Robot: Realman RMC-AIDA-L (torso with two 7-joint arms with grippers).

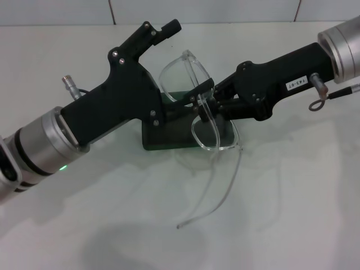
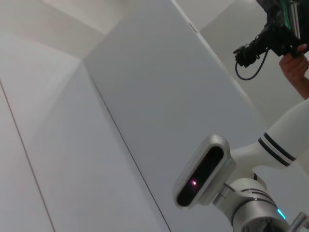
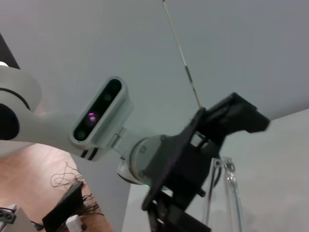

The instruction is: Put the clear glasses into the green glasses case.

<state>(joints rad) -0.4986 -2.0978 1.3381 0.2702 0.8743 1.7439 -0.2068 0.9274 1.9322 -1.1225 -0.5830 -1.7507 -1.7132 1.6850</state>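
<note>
On the white bench (image 1: 292, 214), the left end effector (image 1: 179, 101) reaches in over the green glasses case (image 1: 160, 138); it is spread. The clear glasses (image 1: 198, 101) stand tilted over the case, one temple arm hanging above the bench. The right end effector (image 1: 207, 102) seems pinched on their frame.

So the clear glasses (image 1: 199, 107) sit over the green glasses case (image 1: 169, 138) mid-table (image 1: 292, 214), one temple trailing toward the front. Left gripper (image 1: 188, 101) comes in from the left, right gripper (image 1: 205, 104) from the right, meeting at the frame.
</note>
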